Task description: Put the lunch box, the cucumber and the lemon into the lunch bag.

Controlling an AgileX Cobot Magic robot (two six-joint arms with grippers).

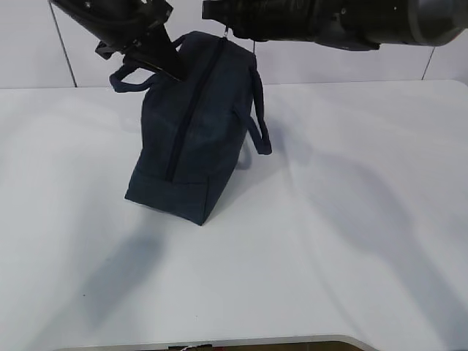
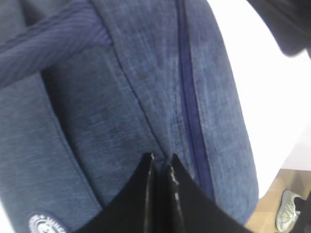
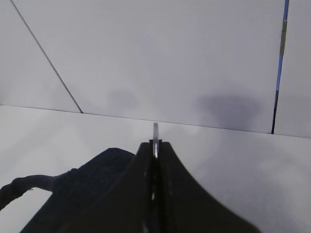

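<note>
The navy lunch bag (image 1: 194, 131) stands on one end on the white table (image 1: 344, 219), its zipper (image 1: 191, 110) closed along its length. My left gripper (image 1: 174, 67) is shut on a fold of the bag's fabric beside the zipper (image 2: 187, 87), seen in the left wrist view (image 2: 160, 158). My right gripper (image 1: 225, 28) is at the bag's top end, shut on the metal ring pull (image 3: 156, 132), whose edge sticks out between the fingertips (image 3: 155, 144). The lunch box, the cucumber and the lemon are out of view.
The bag's loop handles hang at its left (image 1: 130, 79) and right (image 1: 259, 128). The bag's white logo (image 2: 46, 225) shows in the left wrist view. White wall panels stand behind the table.
</note>
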